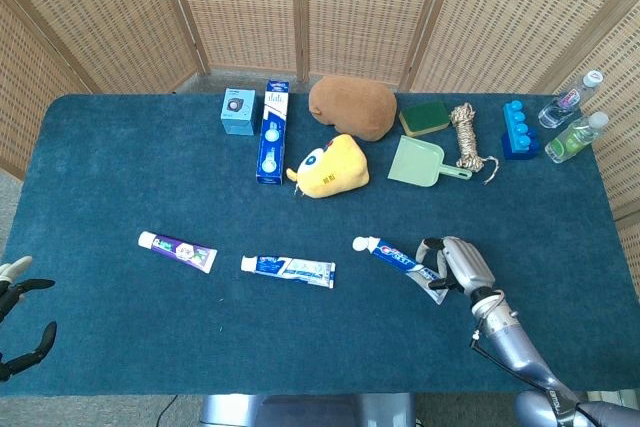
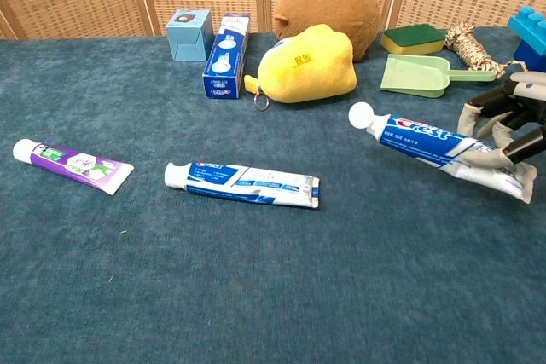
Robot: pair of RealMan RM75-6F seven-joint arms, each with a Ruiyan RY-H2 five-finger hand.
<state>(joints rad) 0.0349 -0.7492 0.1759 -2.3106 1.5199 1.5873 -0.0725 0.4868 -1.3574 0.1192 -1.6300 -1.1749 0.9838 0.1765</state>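
Note:
My right hand (image 1: pixel 458 265) (image 2: pixel 508 124) grips the tail end of a blue and white Crest toothpaste tube (image 1: pixel 400 263) (image 2: pixel 431 146), whose white cap points left, low over the blue cloth. To its left a second blue toothpaste tube (image 1: pixel 288 269) (image 2: pixel 243 184) lies flat, and further left a purple and green tube (image 1: pixel 178 250) (image 2: pixel 72 164). My left hand (image 1: pixel 18 317) shows only at the lower left edge of the head view, off the table, fingers spread and holding nothing.
Along the back stand a light blue box (image 1: pixel 238 112), a tall blue carton (image 1: pixel 271 131), a brown plush (image 1: pixel 352 106), a yellow plush (image 1: pixel 332 167), a green sponge (image 1: pixel 424 117), a green dustpan (image 1: pixel 421 162), a rope coil (image 1: pixel 466 135), blue blocks (image 1: pixel 518 129) and two bottles (image 1: pixel 574 137).

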